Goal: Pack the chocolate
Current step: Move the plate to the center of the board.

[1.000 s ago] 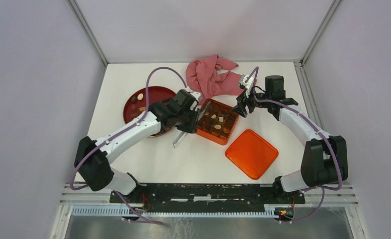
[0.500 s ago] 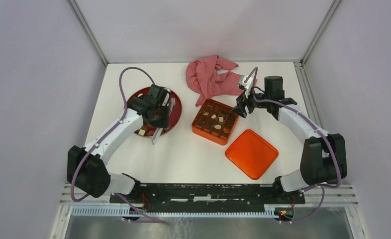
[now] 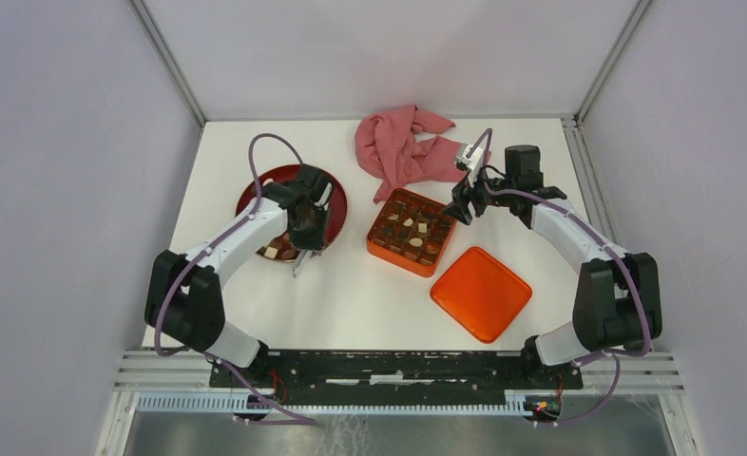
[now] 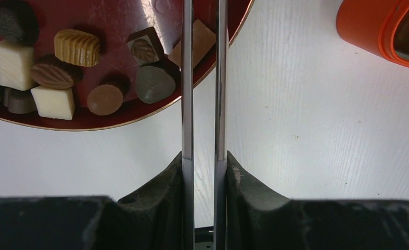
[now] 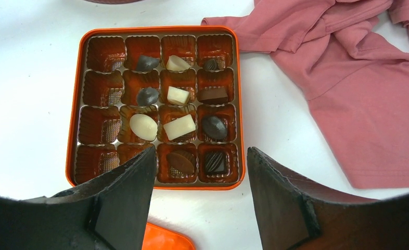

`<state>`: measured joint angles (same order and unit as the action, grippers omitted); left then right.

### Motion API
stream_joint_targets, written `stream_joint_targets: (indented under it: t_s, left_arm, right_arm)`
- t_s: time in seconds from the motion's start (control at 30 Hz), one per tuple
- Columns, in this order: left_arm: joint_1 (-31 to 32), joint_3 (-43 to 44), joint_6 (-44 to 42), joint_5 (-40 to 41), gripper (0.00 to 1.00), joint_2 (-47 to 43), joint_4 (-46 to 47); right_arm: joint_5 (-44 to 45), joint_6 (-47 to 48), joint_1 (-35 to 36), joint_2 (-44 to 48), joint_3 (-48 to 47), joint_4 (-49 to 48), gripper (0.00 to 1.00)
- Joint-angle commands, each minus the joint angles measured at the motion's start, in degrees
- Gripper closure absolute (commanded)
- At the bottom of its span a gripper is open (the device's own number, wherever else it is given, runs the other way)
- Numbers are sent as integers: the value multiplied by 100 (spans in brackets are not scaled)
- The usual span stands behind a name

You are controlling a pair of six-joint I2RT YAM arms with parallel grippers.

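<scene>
The chocolate (image 4: 77,47), ribbed, domed and cubed in brown, tan and cream, is heaped on a glossy round dark-red plate (image 4: 114,117); more pieces are seated in fluted cups of the square orange tin (image 5: 73,130); thin steel tongs (image 4: 187,94) are clamped between the black fingers of the left gripper (image 4: 204,159), their blades kept narrowly apart above a tan square at the plate's rim; the right gripper (image 5: 200,151) is held spread wide over the tin; a crumpled pink cloth (image 5: 348,78) is laid just beside the tin.
</scene>
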<state>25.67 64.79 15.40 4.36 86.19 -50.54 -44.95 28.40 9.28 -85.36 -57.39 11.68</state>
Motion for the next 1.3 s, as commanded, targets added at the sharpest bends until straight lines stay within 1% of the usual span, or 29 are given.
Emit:
stream_joint_targets:
  t_s: [0.0,0.33,1.0,1.13,1.27]
  left_arm:
    - [-23,108,-236,-361,90,72,94]
    - [-26,225,-281,-1039,92,382,229]
    - [58,420,-107,-2521,95,919,1051]
    - [216,420,6,-2637,95,1030,1253]
    - [253,446,68,-2646,95,1024,1348]
  right_arm:
    - [-13,50,-12,-35,-53,-57,30]
    - [-14,60,-14,1,-62,-43,30]
    - [54,107,-107,-2,-71,-13,30]
    - [262,173,-102,-8,-58,-15,30]
    - [761,306,-107,-82,-45,-17,30]
